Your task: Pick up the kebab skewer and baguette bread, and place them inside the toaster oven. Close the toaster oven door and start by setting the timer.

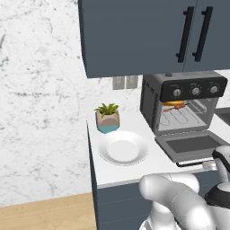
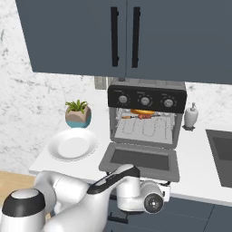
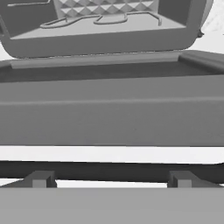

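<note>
Now one toaster oven (image 2: 147,115) sits on the counter (image 2: 199,154), its one door (image 2: 140,161) dropped flat open, black handle (image 3: 109,170) close under the hand camera. Inside on the rack lie one baguette (image 2: 142,111) and one kebab skewer (image 2: 144,116) just in front. Three knobs (image 2: 145,100), one plate (image 2: 72,145), one plant (image 2: 78,114). Gripper jaws spread wide, holding nothing.

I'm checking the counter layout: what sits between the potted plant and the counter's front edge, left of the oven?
A white plate lies there, in front of the potted plant, right next to it and left of the toaster oven door. Both base views show it.
</note>
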Controlling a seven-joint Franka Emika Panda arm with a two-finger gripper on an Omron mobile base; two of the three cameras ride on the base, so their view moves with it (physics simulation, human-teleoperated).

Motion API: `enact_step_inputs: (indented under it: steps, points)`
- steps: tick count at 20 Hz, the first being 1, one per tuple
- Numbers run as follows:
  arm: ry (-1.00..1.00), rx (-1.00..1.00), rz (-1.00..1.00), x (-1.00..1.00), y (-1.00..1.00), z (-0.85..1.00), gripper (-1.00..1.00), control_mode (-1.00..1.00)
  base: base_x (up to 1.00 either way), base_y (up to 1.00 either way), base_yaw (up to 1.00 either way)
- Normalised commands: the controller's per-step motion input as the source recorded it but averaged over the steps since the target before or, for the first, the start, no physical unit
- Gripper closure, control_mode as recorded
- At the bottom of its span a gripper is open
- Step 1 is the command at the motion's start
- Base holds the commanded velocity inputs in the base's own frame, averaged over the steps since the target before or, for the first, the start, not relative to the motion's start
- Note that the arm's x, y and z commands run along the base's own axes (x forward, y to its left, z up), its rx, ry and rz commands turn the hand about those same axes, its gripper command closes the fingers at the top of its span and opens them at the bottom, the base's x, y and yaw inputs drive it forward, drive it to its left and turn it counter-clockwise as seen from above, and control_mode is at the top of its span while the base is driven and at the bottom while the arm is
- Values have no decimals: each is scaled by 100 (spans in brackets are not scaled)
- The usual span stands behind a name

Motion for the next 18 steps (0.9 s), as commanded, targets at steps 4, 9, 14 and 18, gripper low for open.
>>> enact_step_inputs:
  steps: [4,9,14,18]
  points:
    - [1,0,0,0,0,-19,-100,-100,0,0,0]
    - [5,0,0,0,0,-21,-100,-100,0,0,0]
    - [12,0,0,0,0,-20,-100,-100,0,0,0]
    - [10,0,0,-1,0,-22,-100,-100,0,0,0]
